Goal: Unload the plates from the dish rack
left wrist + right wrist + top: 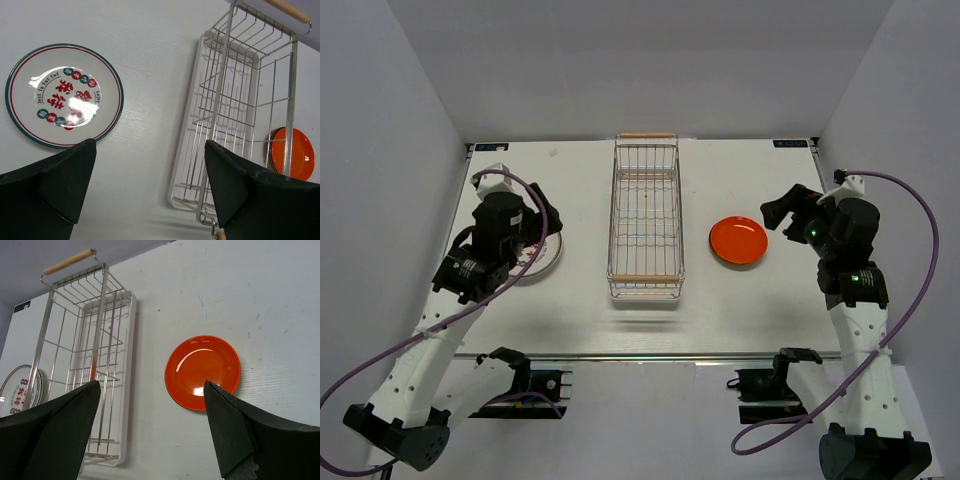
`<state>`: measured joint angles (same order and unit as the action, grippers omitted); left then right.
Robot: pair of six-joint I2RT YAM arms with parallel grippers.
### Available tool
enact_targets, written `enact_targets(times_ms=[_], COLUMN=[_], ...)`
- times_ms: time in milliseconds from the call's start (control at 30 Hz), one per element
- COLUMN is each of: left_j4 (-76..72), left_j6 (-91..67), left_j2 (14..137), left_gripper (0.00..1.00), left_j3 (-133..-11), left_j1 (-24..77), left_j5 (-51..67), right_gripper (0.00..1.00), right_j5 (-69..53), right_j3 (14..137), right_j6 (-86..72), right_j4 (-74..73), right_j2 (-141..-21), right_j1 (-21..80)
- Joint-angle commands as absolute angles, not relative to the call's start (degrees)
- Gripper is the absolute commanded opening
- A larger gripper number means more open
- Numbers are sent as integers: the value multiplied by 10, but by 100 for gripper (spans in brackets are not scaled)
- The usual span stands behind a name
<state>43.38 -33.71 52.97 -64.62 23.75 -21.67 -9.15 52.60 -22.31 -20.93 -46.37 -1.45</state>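
Bright, even overhead light; white table nearly washed out. Soft, short shadow at near end of dish rack in top view. Left wrist cam: hard glare patch on red-marked white plate. Orange-red plate has mild sheen. Wrist-cam fingers dark, soft-focus; rack wires lean w/ wide-angle perspective.

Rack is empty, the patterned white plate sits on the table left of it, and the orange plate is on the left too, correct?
No. The orange plate lies on the table right of the dish rack, as the top view shows. The rack is empty, and the patterned white plate does sit left of it.
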Motion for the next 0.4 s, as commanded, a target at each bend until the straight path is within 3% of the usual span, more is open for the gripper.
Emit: enact_targets(times_ms=[0,367], left_j4=[450,454], left_j6=[-342,-351], left_j2=[508,492], left_gripper=[98,98], left_j3=[-653,-635], left_j1=[239,239], left_j5=[-250,-260], right_gripper=[89,89], right_j5=[-100,-99], right_j3=[512,498], right_j6=[-212,-207], right_j4=[-218,-206], right_j2=[-447,-436], right_j1=[-14,-13])
